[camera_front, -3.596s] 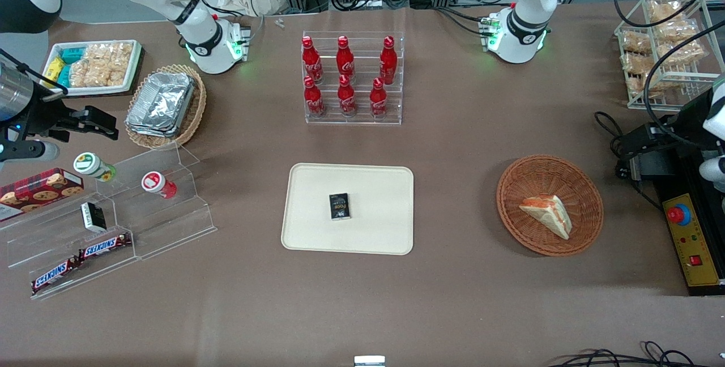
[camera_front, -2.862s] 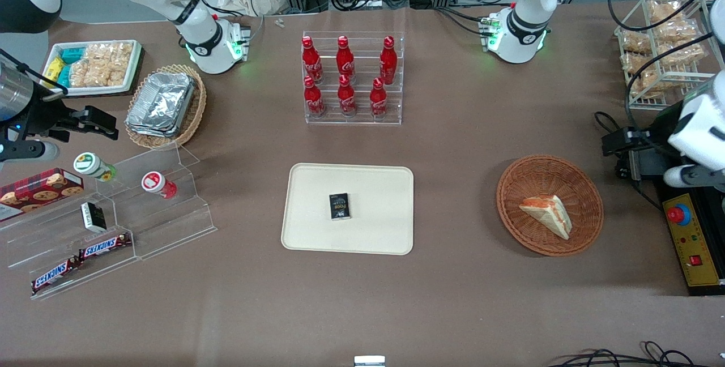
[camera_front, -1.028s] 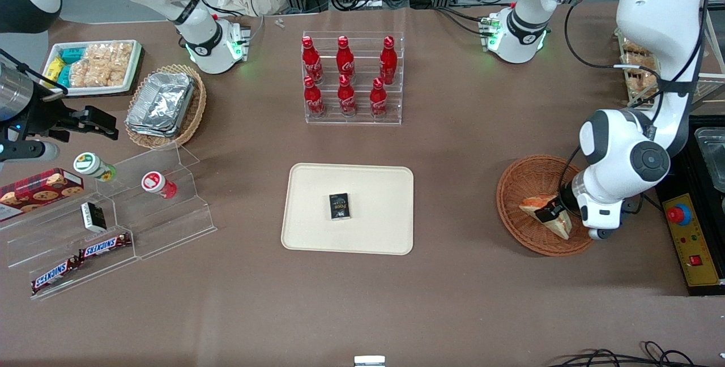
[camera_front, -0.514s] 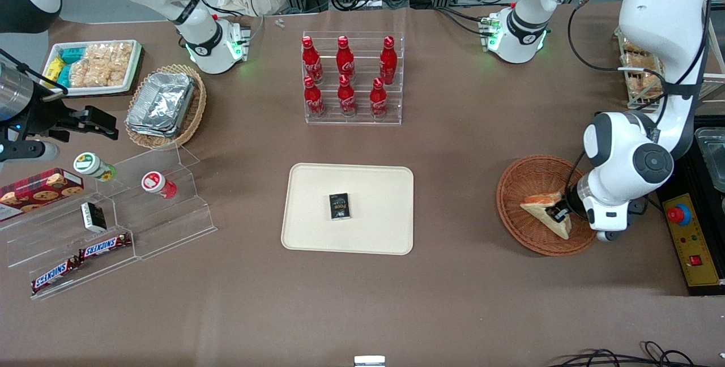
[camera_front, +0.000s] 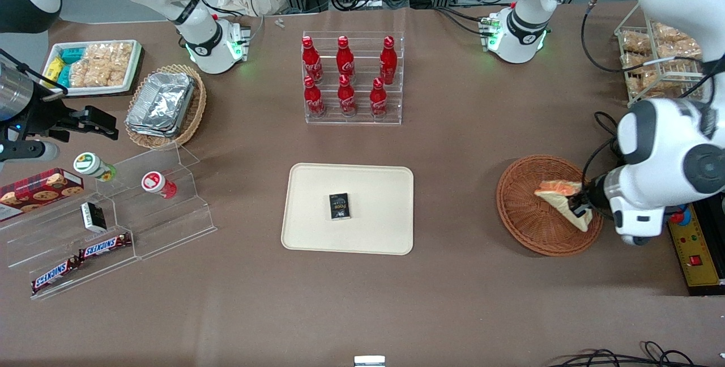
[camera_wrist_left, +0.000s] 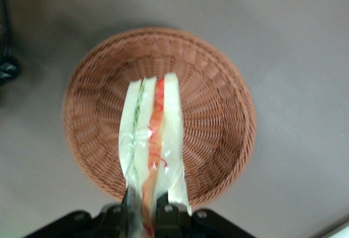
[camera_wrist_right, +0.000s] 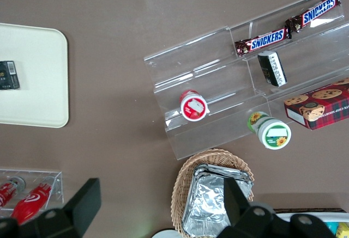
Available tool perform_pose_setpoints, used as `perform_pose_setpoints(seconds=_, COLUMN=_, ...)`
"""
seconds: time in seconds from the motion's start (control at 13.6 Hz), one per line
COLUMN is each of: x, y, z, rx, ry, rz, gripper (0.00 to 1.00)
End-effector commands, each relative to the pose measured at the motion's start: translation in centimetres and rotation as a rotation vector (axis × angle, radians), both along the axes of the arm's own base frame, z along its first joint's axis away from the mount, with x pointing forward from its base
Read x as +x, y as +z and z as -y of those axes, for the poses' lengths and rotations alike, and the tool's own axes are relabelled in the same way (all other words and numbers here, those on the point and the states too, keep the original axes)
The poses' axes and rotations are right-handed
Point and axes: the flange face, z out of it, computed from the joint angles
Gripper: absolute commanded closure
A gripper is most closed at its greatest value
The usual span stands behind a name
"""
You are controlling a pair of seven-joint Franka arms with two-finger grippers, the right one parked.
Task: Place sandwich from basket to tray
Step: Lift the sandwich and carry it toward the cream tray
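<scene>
We saw the gripper [camera_front: 579, 207] clenched on the sandwich [camera_front: 564, 201], its fingers [camera_wrist_left: 130, 211] pinching the wedge at one end, filling edge turned up toward the wrist camera. The sandwich hung lifted above the round wicker basket [camera_front: 532, 225], clear of the weave, over the part of the bowl toward the working arm's end of the table, roughly at three o'clock of the basket's centre in the front view. The arm's white wrist and elbow joints bulked just beside the basket's rim at that same side. From the basket toward nine o'clock we found bare brown table up to the cream tray [camera_front: 374, 186], well apart. A small black box [camera_front: 339, 206] lay near the tray's middle, with open tray surface all round it.
</scene>
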Motion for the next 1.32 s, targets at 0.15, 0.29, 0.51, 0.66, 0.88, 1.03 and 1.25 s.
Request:
perform_pose_setpoints(seconds=0.15, x=-1.0, y=11.5, z=0.7, rx=-0.018, ry=-0.2, rz=-0.035, gripper=0.91)
perform_pose_setpoints(seconds=0.29, x=-1.9, y=14.6, z=1.5, rx=-0.025, ry=-0.3, rz=0.004, gripper=0.91)
perform_pose_setpoints(seconds=0.51, x=-3.1, y=16.6, z=5.9, rx=-0.042, ry=-0.443, rz=0.037, gripper=0.91)
perform_pose_setpoints(seconds=0.66, x=-4.0, y=16.8, z=11.3, rx=-0.059, ry=-0.567, rz=0.049, gripper=0.91)
perform_pose_setpoints(seconds=0.88, x=-5.2, y=14.5, z=20.7, rx=-0.073, ry=-0.709, rz=0.075, gripper=0.91)
perform_pose_setpoints(seconds=1.03, x=-5.6, y=11.7, z=26.1, rx=-0.075, ry=-0.757, rz=0.094, gripper=0.91)
perform_pose_setpoints(seconds=1.25, x=-6.2, y=6.5, z=33.2, rx=-0.068, ry=-0.821, rz=0.119, gripper=0.91)
